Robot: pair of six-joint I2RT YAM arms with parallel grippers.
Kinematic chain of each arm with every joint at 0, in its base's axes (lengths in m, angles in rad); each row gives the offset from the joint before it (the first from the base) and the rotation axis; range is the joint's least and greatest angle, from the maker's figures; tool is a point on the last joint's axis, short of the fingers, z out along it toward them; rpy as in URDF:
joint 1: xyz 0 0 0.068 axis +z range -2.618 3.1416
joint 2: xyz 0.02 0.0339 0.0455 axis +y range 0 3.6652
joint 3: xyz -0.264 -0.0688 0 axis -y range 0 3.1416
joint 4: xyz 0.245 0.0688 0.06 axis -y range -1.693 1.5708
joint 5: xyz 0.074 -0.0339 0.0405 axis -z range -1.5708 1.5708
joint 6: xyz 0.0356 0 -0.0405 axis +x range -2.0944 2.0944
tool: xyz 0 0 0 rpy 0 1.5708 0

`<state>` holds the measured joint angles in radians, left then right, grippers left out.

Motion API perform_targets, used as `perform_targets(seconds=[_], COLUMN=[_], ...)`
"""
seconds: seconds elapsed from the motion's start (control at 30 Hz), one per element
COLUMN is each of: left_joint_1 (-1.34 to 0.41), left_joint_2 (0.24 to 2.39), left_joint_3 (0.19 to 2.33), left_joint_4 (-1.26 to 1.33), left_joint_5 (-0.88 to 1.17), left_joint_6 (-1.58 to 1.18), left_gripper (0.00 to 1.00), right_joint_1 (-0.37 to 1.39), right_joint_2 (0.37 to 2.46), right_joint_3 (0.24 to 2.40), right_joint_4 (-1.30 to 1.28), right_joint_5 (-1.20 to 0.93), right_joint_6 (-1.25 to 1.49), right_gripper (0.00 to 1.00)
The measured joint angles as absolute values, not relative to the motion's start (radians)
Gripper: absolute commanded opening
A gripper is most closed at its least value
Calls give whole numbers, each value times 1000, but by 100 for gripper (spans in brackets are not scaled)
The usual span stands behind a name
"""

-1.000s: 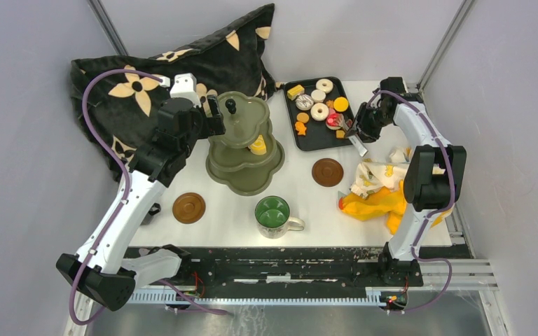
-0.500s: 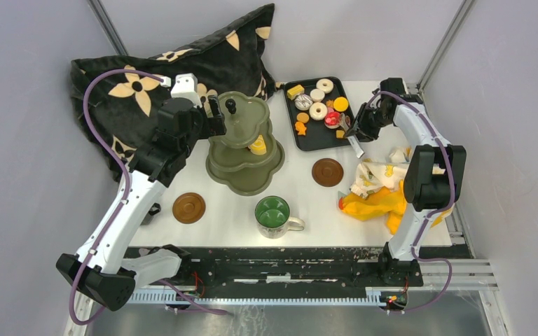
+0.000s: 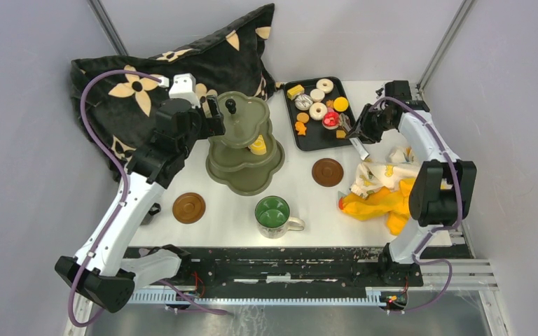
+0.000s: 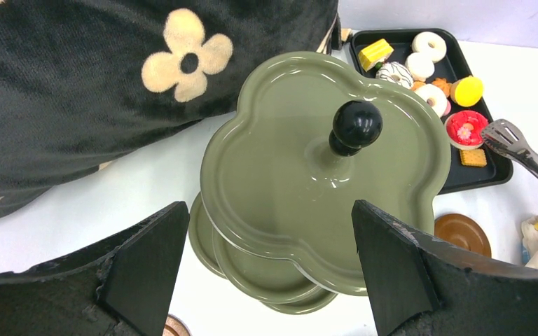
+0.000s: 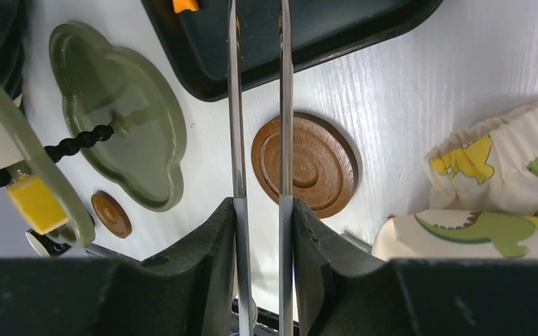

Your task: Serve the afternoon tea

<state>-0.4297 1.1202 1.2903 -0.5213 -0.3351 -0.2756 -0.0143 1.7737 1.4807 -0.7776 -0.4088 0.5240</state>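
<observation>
Squeezing the metal tongs (image 4: 515,143) between its fingers, the right pincer (image 5: 261,210) reaches over the black tray (image 3: 319,138). The head of the tongs lies just beside the red pastry (image 4: 465,129), among the other toy pastries. I judge it uses this tool because such small pieces are hard to take directly. The left pincer (image 4: 266,210) hangs released, jaws wide, above the top tier of the olive-green stand (image 4: 280,182), probably to steady it for loading. One yellow piece (image 3: 258,146) sits on the middle tier; the mug (image 3: 273,212) and two saucers (image 3: 328,171) wait on the desk (image 3: 301,189). The right wrist view cuts off the tips of the tongs, so I cannot tell if they touch the pastry.
</observation>
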Motion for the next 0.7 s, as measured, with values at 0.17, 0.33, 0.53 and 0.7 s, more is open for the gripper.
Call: perform_targets(seconds=[0.17,0.33,0.53,0.7], left_joint_1=[-430,-430,-430,-430], left_joint_2=[1101,1083,1067,1063], left_joint_3=[1290,1294,1301,1303], left_joint_4=[-522,-528,-538,-544], left_joint_5=[-338,-339,-340,-338], left_joint_6=[-277,-283,-283,-284], left_gripper=[93,93,93,93], right_joint_1=[-14,-14,-14,-14], right_joint_2=[1702,1668,1585,1528], right_joint_3=[1448,1427,1414,1448], right_joint_4=[-771,-773,-802,-857], right_joint_5=[-408,-406,-404,-403], right_joint_6=[527,527,522,506], right_gripper=[1,1,1,1])
